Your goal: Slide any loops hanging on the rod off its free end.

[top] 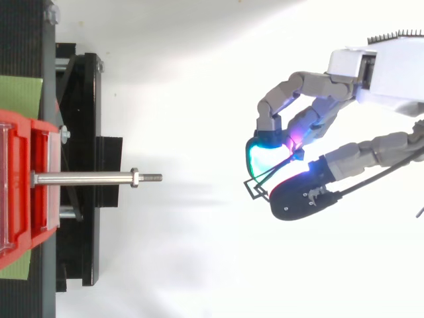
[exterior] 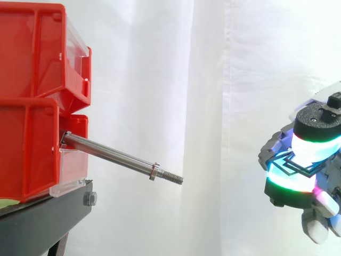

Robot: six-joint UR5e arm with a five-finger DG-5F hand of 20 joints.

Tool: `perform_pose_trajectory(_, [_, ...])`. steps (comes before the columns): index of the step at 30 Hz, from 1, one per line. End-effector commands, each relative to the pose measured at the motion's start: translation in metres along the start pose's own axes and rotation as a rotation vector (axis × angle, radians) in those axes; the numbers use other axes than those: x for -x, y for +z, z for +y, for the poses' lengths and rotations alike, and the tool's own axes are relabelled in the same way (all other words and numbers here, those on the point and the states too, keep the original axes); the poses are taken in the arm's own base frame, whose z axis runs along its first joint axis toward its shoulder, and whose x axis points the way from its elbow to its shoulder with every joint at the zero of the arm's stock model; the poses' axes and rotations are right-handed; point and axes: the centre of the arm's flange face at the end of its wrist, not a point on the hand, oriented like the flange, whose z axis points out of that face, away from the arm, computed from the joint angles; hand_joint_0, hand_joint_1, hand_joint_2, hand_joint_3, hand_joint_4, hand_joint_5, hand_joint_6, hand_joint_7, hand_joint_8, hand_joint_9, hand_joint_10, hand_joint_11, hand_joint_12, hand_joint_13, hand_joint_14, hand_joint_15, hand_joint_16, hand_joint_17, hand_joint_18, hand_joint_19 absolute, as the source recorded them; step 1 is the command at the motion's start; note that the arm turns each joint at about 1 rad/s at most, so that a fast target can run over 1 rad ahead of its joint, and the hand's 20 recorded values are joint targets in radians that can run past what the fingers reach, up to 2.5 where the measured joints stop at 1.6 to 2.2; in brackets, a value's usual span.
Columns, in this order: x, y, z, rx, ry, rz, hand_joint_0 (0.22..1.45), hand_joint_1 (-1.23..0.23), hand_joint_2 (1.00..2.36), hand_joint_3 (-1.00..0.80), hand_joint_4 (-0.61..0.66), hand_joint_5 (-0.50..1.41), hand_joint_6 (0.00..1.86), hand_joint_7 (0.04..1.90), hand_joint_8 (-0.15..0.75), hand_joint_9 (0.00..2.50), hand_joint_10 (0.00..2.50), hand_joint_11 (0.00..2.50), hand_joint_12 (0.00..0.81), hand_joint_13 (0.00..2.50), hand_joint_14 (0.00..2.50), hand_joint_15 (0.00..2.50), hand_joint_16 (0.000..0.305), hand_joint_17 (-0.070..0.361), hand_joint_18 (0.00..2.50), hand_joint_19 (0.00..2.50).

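Note:
The steel rod (exterior: 112, 156) (top: 86, 178) sticks out of the lower red bin, sloping slightly down to its threaded free end (exterior: 173, 177) past a small nut (exterior: 154, 170). Nothing hangs on the rod. My hand (exterior: 317, 120) (top: 305, 83) hovers well to the right of the free end, apart from the rod. Its curled, glowing fingertips pinch a thin black loop (top: 250, 181) (exterior: 290, 160), which pokes out toward the rod in the top view.
Two stacked red bins (exterior: 32, 106) (top: 20, 185) stand on a black stand (exterior: 48, 213) (top: 83, 132) at the left. A white curtain hangs behind. A wide open gap lies between the rod's tip and my hand.

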Motion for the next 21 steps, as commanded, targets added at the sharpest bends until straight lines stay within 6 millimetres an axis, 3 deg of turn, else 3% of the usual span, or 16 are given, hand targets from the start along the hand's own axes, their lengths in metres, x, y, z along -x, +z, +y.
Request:
perform_pose_trajectory(1, [-0.0001,-0.0002,0.0004,0.000,0.000,0.000,0.57,-0.58,1.00,-0.45,0.06,-0.14,0.88,0.97,0.270,0.98,0.03,0.67,0.360,0.74,0.02,0.44,0.051,0.115,0.76,0.47])
perform_pose_trajectory(18, [-0.0042,-0.0019,-0.0005,-0.016,0.019,0.010,0.53,-0.53,1.00,-0.50,0.09,-0.13,0.85,0.94,0.284,0.99,0.02,0.67,0.372,0.75,0.02,0.43,0.054,0.121,0.78,0.47])
perform_pose_trajectory(21, [-0.0052,-0.0019,-0.0002,-0.016,0.020,0.011,0.57,-0.59,1.01,-0.44,0.08,-0.13,0.85,0.99,0.279,0.98,0.03,0.66,0.364,0.74,0.02,0.43,0.052,0.117,0.76,0.47])
